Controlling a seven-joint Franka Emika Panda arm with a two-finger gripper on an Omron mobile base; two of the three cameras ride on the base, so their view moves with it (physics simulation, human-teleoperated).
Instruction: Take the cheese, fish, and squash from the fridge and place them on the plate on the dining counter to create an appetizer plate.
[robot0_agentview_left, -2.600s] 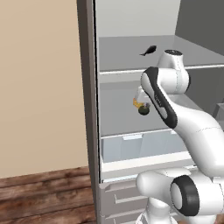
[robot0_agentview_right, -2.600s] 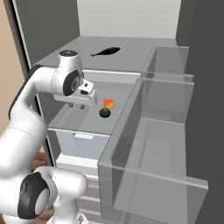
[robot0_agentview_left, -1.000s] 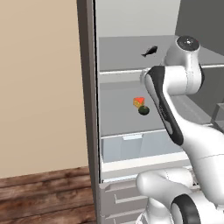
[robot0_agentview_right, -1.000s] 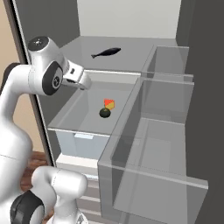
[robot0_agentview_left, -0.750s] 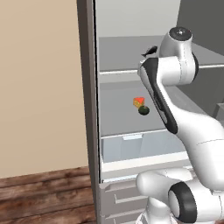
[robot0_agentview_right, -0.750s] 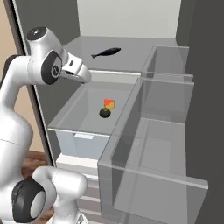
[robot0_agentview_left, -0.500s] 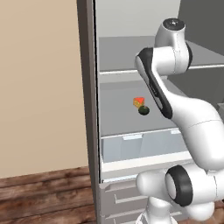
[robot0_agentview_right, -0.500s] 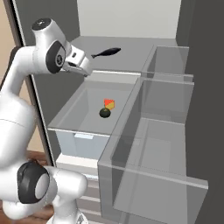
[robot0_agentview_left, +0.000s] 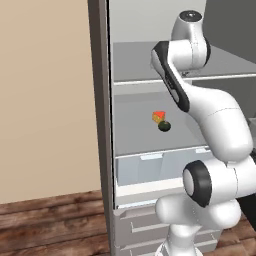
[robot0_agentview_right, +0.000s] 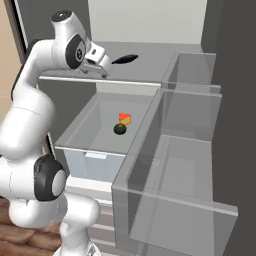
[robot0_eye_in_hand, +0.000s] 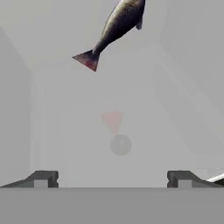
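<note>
**Arm lifted to the top shelf, jaws wide short of the fish**

The fridge (robot0_agentview_left: 102, 125) stands open, tall and grey, its pale shelves bare but for three small things; the white arm, which a moment ago hung at the level of the middle shelf, has swung up and now bends at the upper shelf's front edge; its gripper (robot0_agentview_right: 100, 62) points down toward that shelf, jaws spread wide and holding nothing. The fish (robot0_agentview_right: 125, 59) lies on the upper shelf just beyond the fingertips, untouched and where it lay before; from the hand camera it shows ahead, tail (robot0_eye_in_hand: 87, 59) nearest. Below, on the middle shelf, the cheese (robot0_agentview_left: 158, 117) and the squash (robot0_agentview_left: 164, 126) sit close together, unmoved; I can read no lettering anywhere.
</note>
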